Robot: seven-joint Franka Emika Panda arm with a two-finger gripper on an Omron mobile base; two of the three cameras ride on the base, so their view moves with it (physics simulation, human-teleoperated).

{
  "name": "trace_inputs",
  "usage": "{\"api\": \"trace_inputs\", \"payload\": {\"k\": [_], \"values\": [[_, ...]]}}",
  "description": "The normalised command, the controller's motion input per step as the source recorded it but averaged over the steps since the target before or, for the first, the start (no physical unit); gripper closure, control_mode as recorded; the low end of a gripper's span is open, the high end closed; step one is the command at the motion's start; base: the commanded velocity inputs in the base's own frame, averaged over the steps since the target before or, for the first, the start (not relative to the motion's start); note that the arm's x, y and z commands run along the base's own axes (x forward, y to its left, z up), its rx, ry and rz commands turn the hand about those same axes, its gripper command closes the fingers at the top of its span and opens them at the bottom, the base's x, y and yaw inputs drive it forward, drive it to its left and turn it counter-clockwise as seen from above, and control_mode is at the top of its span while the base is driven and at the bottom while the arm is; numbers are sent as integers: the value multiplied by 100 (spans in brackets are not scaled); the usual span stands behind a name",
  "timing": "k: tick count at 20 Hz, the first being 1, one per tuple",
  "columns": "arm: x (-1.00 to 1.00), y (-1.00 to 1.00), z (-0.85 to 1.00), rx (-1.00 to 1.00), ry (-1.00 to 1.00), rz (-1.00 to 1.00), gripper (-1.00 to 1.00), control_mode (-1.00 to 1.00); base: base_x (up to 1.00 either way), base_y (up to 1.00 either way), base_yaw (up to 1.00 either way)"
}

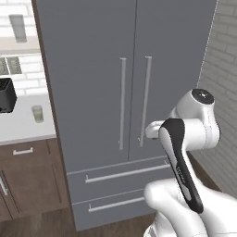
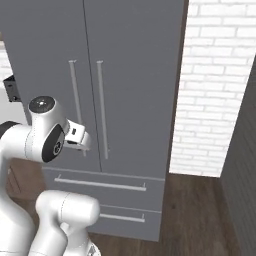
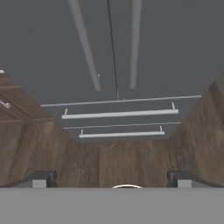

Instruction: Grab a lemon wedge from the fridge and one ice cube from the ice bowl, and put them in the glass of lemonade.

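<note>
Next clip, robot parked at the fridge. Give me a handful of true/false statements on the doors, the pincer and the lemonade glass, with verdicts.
1. Both doors of the fridge are shut. True.
2. The pincer holds a lemon wedge. False: its fingers stand apart, nothing between them.
3. The glass of lemonade stands on the counter left of the fridge. True.
4. The lower drawer is pulled out. False: both drawers sit flush.
5. The pincer grips a door handle. False: it points at the fridge, touching nothing.
</note>
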Motion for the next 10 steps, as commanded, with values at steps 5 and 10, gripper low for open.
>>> {"api": "trace_inputs", "payload": {"k": [5, 10], "values": [[0, 0, 0, 0, 0, 0, -100, 100, -38, 0, -4], [0, 0, 0, 0, 0, 0, -100, 100, -41, 0, 0]]}}
